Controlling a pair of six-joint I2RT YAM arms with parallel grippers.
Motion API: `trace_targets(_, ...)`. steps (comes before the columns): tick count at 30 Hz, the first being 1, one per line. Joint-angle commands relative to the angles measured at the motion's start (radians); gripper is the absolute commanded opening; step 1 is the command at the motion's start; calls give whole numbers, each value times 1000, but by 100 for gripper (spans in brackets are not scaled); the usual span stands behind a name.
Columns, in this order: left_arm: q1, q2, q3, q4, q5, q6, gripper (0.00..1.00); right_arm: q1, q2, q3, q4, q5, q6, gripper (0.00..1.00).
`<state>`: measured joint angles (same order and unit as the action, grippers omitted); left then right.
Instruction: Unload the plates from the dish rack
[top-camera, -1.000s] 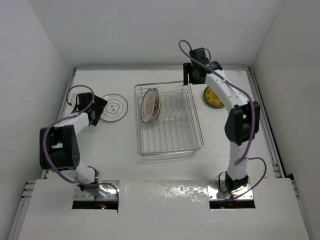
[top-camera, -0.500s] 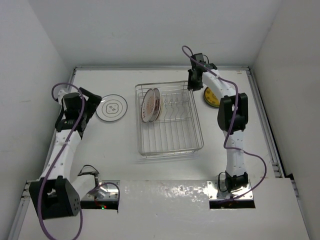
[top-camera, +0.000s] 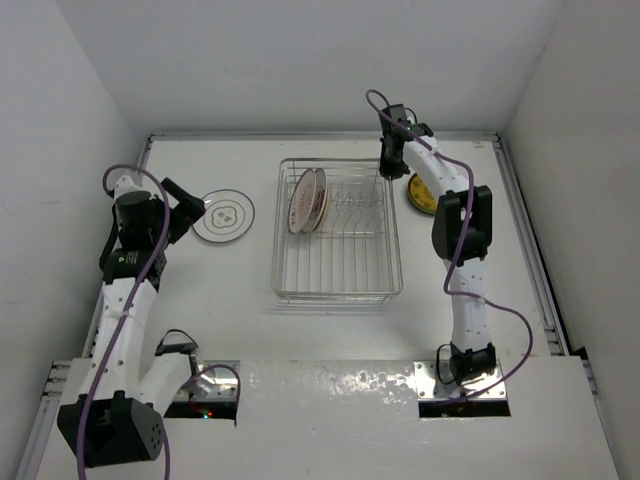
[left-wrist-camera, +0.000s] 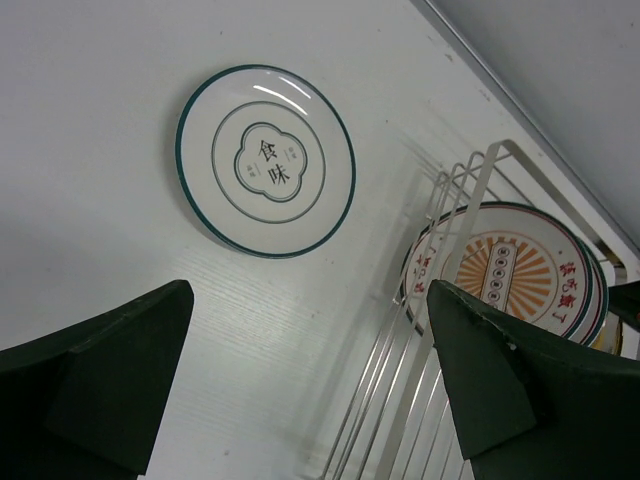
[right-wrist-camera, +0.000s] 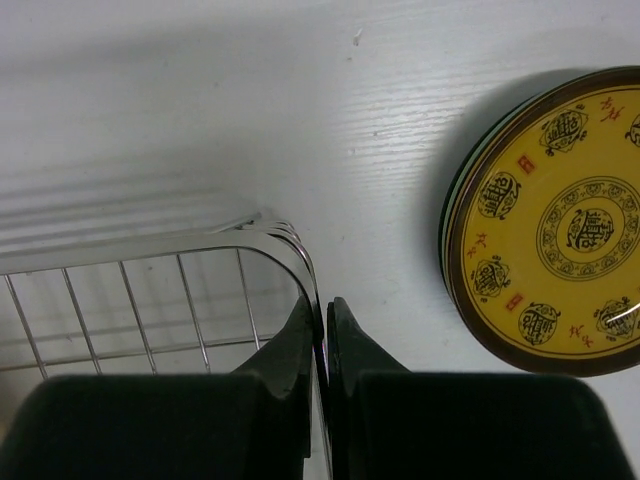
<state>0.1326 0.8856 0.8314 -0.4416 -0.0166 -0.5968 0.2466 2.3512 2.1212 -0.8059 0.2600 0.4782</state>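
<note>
The silver wire dish rack (top-camera: 338, 296) stands mid-table with three plates (top-camera: 307, 200) upright at its far left; the front one shows an orange sunburst (left-wrist-camera: 510, 270). My right gripper (top-camera: 390, 165) is at the rack's far right corner, shut on the rim wire (right-wrist-camera: 150, 250), which is pinched between the fingertips (right-wrist-camera: 326, 305). A white plate with dark rings (top-camera: 223, 215) (left-wrist-camera: 265, 160) lies flat on the table left of the rack. My left gripper (top-camera: 190, 203) (left-wrist-camera: 308, 290) hovers wide open beside it, holding nothing.
A yellow patterned plate (top-camera: 425, 193) (right-wrist-camera: 560, 230) tops a small stack on the table just right of the rack's far corner. White walls enclose the table at the back and on both sides.
My right gripper has closed on the rack's rim, and the rack has swung from skewed to square with the table. The left arm has risen and stretched out along the left side.
</note>
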Motion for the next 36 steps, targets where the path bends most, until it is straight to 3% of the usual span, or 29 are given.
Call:
trace_targets(1,10,1,2,18,36,63,100,-38,-4,54,48,39,66,2)
trace_targets(4,10,16,-9,27,50,81,100,-52,22,80,27,38,79,5)
trace_targets(7,10,19,-14,35,50,95,100,-58,16,53,66,15,79,20)
trace_targets(10,10,19,-12,40,64,103,100,-58,20,87,65,-19,50,45)
trace_targets(11,10,19,-11,37,67,107,100,-58,19,98,60,-18,40,64)
trace_targets(12,10,15,-11,37,72,114,100,-58,14,121,44,-16,19,74)
trace_targets(16,9,3,15,3,40,159,100,-53,-135,68,30,59,8,97)
trace_targets(17,10,-3,23,-5,24,172,100,-41,-179,10,48,80,10,99)
trace_targets(21,7,-33,35,-39,-57,241,100,42,-390,-137,103,70,7,99)
trace_targets(25,6,-71,-2,-29,-75,238,100,208,-523,-292,174,-8,25,97)
trace_targets(26,7,-85,-5,-29,-82,239,100,239,-553,-322,210,-1,45,94)
trace_targets(29,4,-114,-18,-37,-102,238,100,336,-575,-411,278,33,94,68)
trace_targets(30,1,-120,-23,-36,-100,236,100,351,-573,-415,287,71,106,55)
trace_targets(31,-5,-132,-26,-31,-100,236,100,379,-566,-415,296,85,123,49)
trace_targets(32,-10,-137,-26,-31,-100,236,100,390,-541,-400,300,94,134,44)
trace_targets(36,-11,-137,-25,-31,-91,239,100,431,-446,-294,242,181,145,43)
